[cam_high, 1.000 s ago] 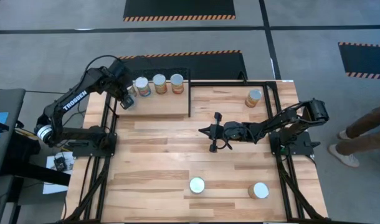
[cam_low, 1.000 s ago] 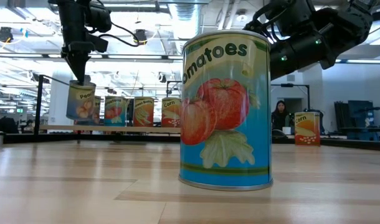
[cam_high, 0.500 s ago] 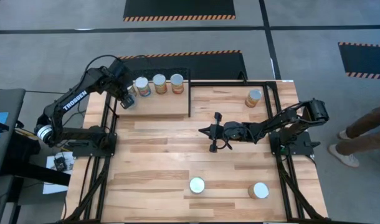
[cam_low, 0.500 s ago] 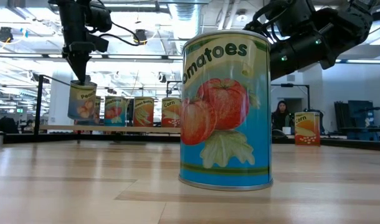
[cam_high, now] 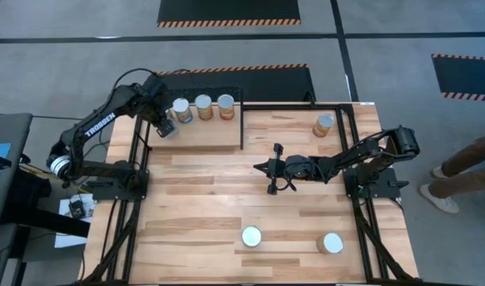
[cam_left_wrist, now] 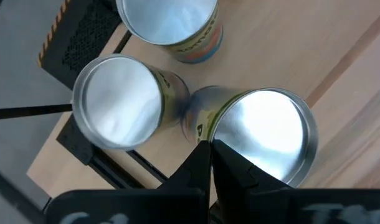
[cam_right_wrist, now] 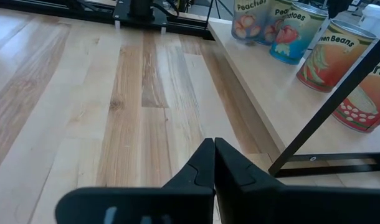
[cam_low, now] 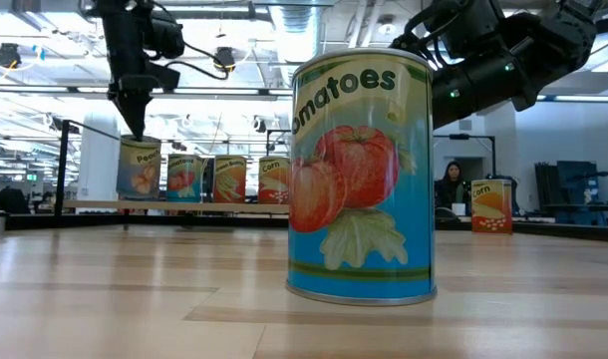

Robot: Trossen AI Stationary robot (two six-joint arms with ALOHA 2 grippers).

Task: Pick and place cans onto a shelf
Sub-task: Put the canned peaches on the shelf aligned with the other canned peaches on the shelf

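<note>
Four cans stand in a row on the shelf (cam_high: 199, 133) at the far left; the high view shows three tops (cam_high: 203, 102) plainly, the fourth (cam_high: 168, 127) half-hidden beneath the left gripper (cam_high: 164, 125). The left wrist view shows that gripper's fingers (cam_left_wrist: 202, 163) pressed together, gripping nothing, above the rim of the peaches can (cam_left_wrist: 265, 137). The low view is dominated by a tomatoes can (cam_low: 362, 175) on the near tabletop (cam_high: 250, 191). The right gripper (cam_high: 272, 171), fingers shut and empty, hovers mid-table. Another can (cam_high: 323, 125) stands far right, and two more (cam_high: 251, 236) (cam_high: 331, 243) near.
</note>
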